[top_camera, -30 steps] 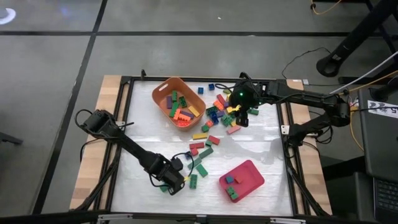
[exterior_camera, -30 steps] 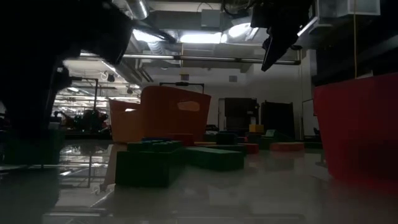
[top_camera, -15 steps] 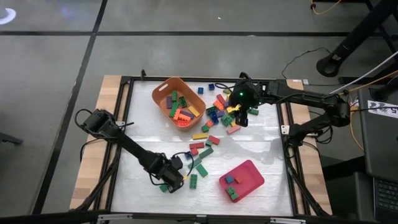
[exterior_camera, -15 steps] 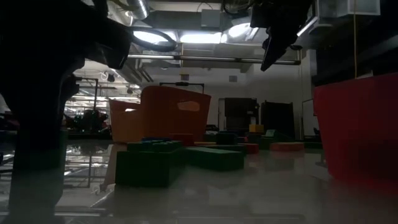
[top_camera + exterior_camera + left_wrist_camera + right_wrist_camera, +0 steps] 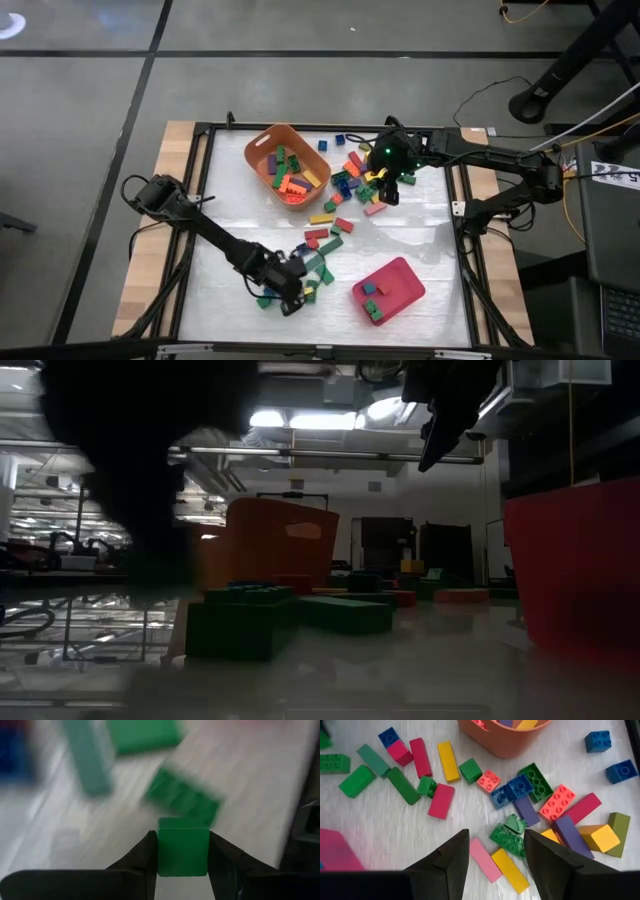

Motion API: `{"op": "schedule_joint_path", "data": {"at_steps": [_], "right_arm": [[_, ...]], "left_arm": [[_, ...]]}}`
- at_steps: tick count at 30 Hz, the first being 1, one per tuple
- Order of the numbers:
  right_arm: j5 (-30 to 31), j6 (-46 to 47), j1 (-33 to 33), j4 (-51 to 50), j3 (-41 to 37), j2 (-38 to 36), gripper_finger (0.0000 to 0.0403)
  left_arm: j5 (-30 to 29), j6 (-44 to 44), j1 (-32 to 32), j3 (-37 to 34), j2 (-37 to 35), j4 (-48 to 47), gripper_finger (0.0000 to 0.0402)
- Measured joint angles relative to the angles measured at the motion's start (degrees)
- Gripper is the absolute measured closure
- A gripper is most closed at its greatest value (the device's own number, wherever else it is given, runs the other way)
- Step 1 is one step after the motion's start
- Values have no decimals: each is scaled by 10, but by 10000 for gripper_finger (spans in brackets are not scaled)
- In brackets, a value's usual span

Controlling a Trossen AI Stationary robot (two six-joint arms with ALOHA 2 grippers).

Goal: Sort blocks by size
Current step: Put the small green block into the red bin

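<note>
The left tool (image 5: pixel 182 851) had just closed on a small green block (image 5: pixel 182 845) and shifted toward the pink-red tray (image 5: pixel 400 275). One small piece was secured for sorting. The right tool (image 5: pixel 495 851) hung open above the pile.

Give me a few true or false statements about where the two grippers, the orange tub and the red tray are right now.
1. The left gripper grips a small green block. True.
2. The right gripper holds a yellow block. False: its fingers stand open and empty above the scattered blocks.
3. The orange tub is empty. False: several blocks lie in it.
4. The red tray already holds a few blocks. True.
</note>
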Motion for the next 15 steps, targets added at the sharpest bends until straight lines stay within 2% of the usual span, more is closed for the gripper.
{"op": "schedule_joint_path", "data": {"at_steps": [4, 9, 12, 15], "right_arm": [[0, 0, 0, 11, 0, 0, 214], [0, 0, 0, 29, 0, 0, 214], [0, 0, 0, 38, 0, 0, 214], [0, -3, 0, 37, 0, 0, 214]], "left_arm": [[0, 68, 19, 0, 0, 120, 288], [-8, 180, 48, 1, 13, 322, 288], [-9, 257, 61, 3, 51, 436, 287], [-8, 306, 70, 16, 97, 490, 273]]}}
